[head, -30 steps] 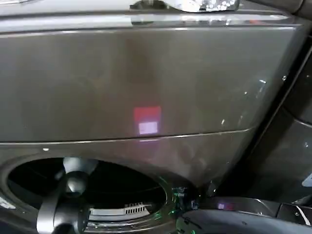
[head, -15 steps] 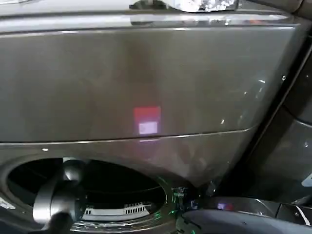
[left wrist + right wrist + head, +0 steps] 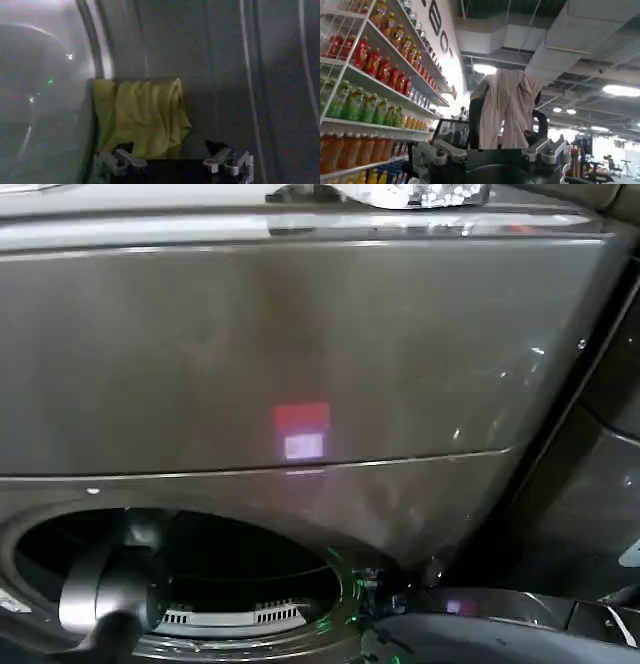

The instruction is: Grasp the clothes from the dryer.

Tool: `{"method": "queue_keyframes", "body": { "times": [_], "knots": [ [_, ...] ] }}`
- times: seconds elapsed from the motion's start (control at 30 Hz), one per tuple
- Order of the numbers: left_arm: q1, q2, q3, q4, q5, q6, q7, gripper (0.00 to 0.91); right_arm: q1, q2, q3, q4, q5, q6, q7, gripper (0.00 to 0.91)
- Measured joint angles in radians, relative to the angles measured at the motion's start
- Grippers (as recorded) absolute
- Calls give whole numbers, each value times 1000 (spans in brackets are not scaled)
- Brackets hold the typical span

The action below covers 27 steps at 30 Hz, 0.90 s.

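The dryer [image 3: 300,354] is a bronze-grey machine whose round porthole [image 3: 230,559] opens at the lower left of the head view. My left arm [image 3: 105,594] reaches through that porthole into the drum. In the left wrist view, the clothes [image 3: 142,117], a small yellow-green cloth, lie crumpled against the steel drum wall [image 3: 225,75]. My left gripper [image 3: 170,150] is open just short of the cloth, not touching it. My right gripper [image 3: 507,127] is away from the dryer, pointing up into the room, open, with a pale cloth [image 3: 507,107] showing between its fingers.
The dryer's dark open door [image 3: 500,624] lies at the lower right beside the porthole, with small green lights [image 3: 350,584] at the rim. In the right wrist view, shelves of bottled drinks [image 3: 365,85] line one side of the room.
My left arm has slid lower and to the left within the porthole, reaching further into the drum. Nothing else has moved.
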Motion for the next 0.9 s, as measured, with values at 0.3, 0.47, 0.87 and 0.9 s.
{"method": "queue_keyframes", "body": {
  "times": [0.3,0.47,0.87,0.9],
  "knots": [
    [-11,6,-12,55,33,9,-94,907,5,5,-15,-6,-11,11,0,907],
    [-17,12,-23,82,36,10,-138,102,4,4,-18,-11,-14,16,0,907],
    [-23,16,-32,109,36,-31,-182,0,6,5,-25,-21,-19,23,0,907],
    [-25,16,-32,110,36,-34,-183,0,6,6,-26,-21,-20,23,0,907]
  ]
}}
